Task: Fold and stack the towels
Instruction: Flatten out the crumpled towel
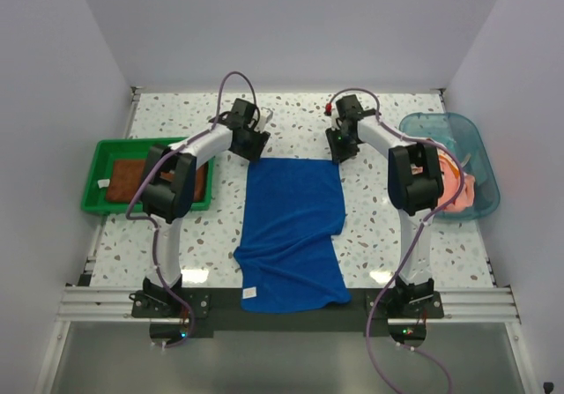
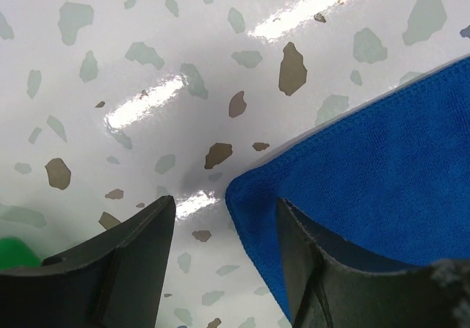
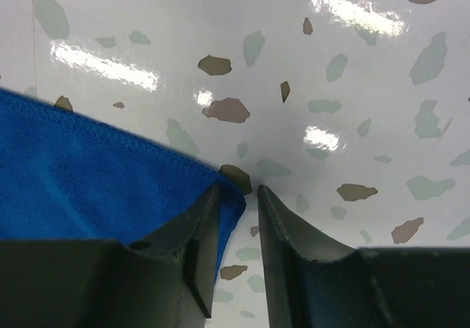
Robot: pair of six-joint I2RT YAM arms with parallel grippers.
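- Left gripper (image 2: 226, 205): jaws wide apart, astride the far-left corner of the blue towel (image 1: 295, 226); seat deeper before pinching.
- Right gripper (image 3: 239, 190): jaws narrow, not closed, far-right corner tip in the gap.
- Towel: mid-table (image 1: 379, 226), near hem rumpled and overhanging the near edge.
- Room: fold nearward between the arms; tray (image 1: 97, 160) left, tub (image 1: 476, 138) right, both well apart.

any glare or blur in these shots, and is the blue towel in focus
left wrist: long white glare streaks on the glossy table, blue towel weave sharp; right wrist: same kind of streaks, towel edge stitching crisp; top external: even light, small glare patches at the table's near edge
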